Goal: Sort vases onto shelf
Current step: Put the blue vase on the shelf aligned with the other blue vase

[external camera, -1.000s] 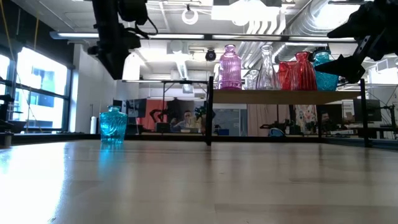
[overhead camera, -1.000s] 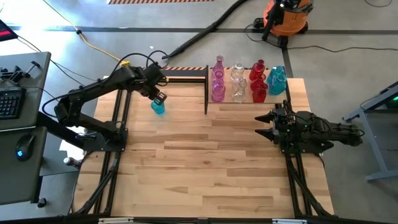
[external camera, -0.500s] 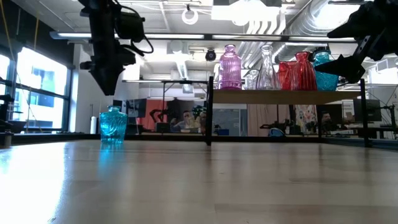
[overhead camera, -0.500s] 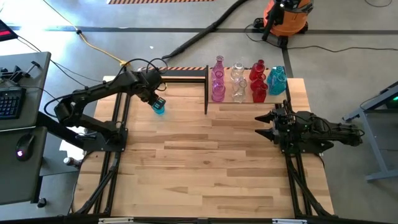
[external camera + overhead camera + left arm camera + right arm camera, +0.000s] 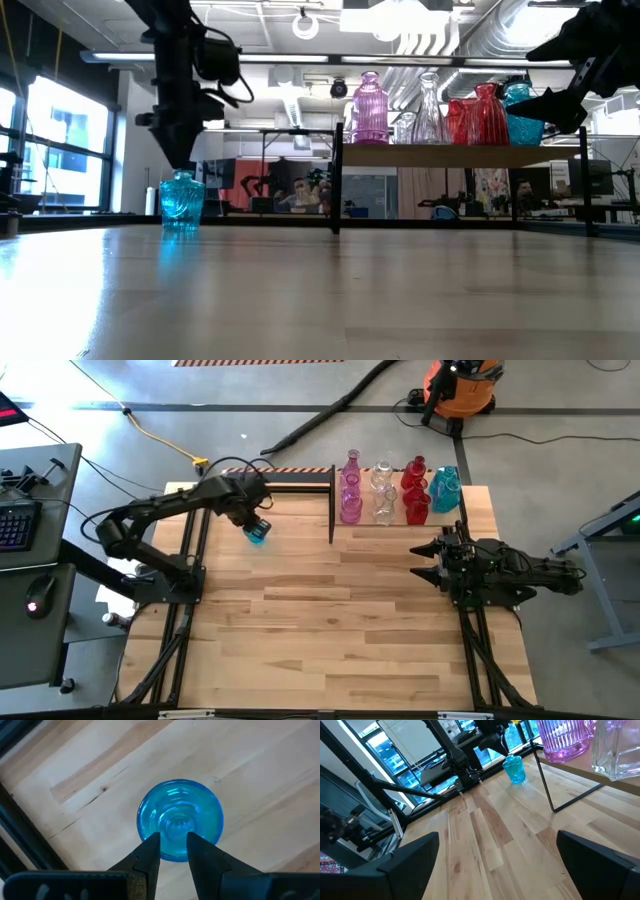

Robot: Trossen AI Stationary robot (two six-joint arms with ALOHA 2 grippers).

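Note:
A squat teal vase (image 5: 257, 535) (image 5: 182, 200) stands upright on its base on the wooden table, left of the shelf (image 5: 440, 155). My left gripper (image 5: 183, 160) points down just above its mouth (image 5: 180, 820), fingers a narrow gap apart over the rim and, as far as I can see, not touching it. Pink (image 5: 351, 495), clear (image 5: 383, 495), red (image 5: 415, 495) and teal (image 5: 445, 488) vases stand on the shelf. My right gripper (image 5: 420, 560) waits wide open at the table's right, pointing level toward the left.
The shelf's black post (image 5: 332, 505) rises a short way right of the teal vase. The table's far-left edge and the left arm's black frame (image 5: 20, 835) lie close to the vase. Bare tabletop (image 5: 330, 630) spreads toward the near edge.
My left gripper has come down toward the teal vase, tipping more steeply downward, and now hangs just over its mouth. The vase has stayed where it was. The gap between the fingers has not visibly changed.

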